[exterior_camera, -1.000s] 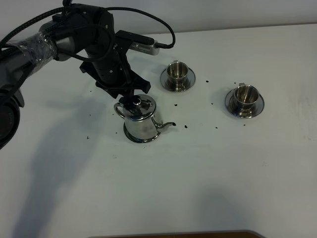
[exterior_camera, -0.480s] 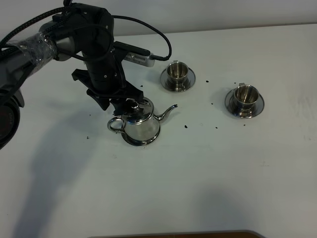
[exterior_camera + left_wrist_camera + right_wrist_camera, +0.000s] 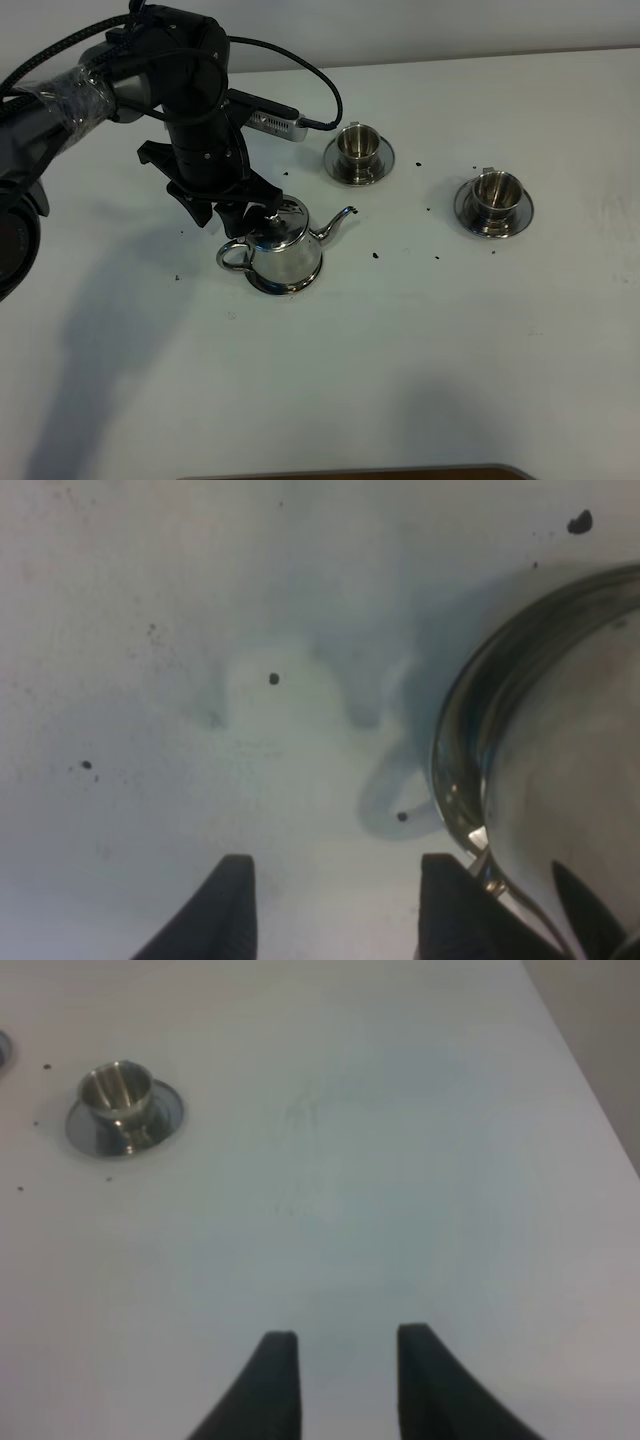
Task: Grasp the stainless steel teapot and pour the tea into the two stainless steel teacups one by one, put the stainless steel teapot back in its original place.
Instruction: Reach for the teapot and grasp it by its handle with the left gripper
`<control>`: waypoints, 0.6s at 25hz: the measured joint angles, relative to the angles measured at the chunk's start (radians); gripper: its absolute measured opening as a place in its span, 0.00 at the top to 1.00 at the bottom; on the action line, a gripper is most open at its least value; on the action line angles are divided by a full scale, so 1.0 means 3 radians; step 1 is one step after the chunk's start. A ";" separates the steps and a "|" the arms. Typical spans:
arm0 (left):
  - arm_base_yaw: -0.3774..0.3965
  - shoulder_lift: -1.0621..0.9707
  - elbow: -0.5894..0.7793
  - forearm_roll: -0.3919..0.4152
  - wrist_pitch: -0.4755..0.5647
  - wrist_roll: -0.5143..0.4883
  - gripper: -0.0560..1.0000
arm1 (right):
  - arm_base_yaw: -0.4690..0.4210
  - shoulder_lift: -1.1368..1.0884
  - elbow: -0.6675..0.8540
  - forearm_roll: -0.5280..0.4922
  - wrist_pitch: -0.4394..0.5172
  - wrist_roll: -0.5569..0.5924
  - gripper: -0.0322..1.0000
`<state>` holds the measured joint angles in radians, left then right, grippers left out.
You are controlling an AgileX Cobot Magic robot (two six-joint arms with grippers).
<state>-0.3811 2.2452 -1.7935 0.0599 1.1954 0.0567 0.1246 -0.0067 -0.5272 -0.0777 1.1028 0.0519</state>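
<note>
The stainless steel teapot [image 3: 284, 256] stands upright left of centre, spout toward the far right and loop handle toward the left. A steel saucer rim [image 3: 287, 288] shows under its base, the original place. My left gripper [image 3: 222, 210] hovers just behind and left of the lid. It is open, and the left wrist view shows only bare table between its fingers [image 3: 232, 910], with the teapot [image 3: 520, 760] beside one finger. The two stainless steel teacups [image 3: 357, 147] [image 3: 496, 192] sit on saucers at the far right. My right gripper [image 3: 347, 1345] is open over bare table, one teacup [image 3: 116, 1090] far off.
Dark specks [image 3: 375, 255] lie scattered on the white table [image 3: 420, 350] around the pot and cups. The left arm's cable [image 3: 300, 122] runs above the table near the closer cup. A brown edge [image 3: 360, 473] shows at the table's front.
The teapot has turned, its spout swinging from front right to far right and its handle coming round to the left. The left gripper has drawn away from the lid toward the left.
</note>
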 joint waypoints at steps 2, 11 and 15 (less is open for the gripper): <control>0.0000 -0.0041 0.0000 0.0000 0.0000 0.0003 0.53 | 0.0000 0.0000 0.0000 0.0000 0.0000 0.0000 0.73; 0.0000 -0.0557 0.0000 -0.0218 0.0000 0.0520 0.53 | 0.0000 0.0000 0.0000 0.0000 0.0000 0.0000 0.73; -0.0004 -0.0756 0.0058 -0.0567 0.0000 0.1166 0.53 | 0.0000 0.0000 0.0000 0.0000 0.0000 0.0000 0.73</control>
<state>-0.3822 2.0186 -1.7760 -0.1102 1.1954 0.4066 0.1246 -0.0067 -0.5272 -0.0777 1.1028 0.0519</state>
